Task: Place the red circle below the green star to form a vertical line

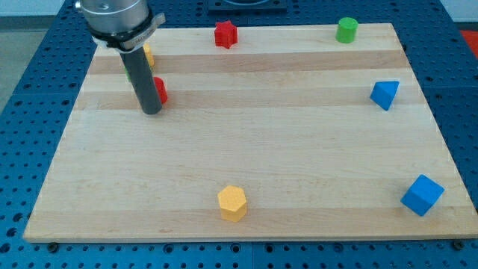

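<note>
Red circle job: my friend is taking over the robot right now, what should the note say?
My tip is down on the board, touching the left side of the red circle, which it partly hides.
A bit of green, likely the green star, peeks out behind the rod just above; a yellow block is above that.
Done: the red circle is close to the green.
Left: check it sits straight below the star; the rod hides that.

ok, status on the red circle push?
My tip down at the view's upper left, against red circle, mostly hidden behind rod. Green block barely visible behind rod, shape unclear. Yellow block close above them.
</note>
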Robot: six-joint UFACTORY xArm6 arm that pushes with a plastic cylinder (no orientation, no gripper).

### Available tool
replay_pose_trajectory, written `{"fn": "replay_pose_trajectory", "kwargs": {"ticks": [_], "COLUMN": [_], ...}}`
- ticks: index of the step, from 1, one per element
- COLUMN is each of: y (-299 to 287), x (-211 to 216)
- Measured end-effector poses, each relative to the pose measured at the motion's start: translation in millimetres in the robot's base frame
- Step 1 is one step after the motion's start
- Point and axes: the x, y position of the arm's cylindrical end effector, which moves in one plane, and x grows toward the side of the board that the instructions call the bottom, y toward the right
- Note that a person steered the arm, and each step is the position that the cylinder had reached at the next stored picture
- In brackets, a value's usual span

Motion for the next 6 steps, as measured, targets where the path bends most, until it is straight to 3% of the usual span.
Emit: {"fn": "replay_pose_trajectory", "kwargs": {"ticks": [1, 2, 3, 6], "y": [7, 58, 88, 6], "x": [-11, -12, -40, -47]}}
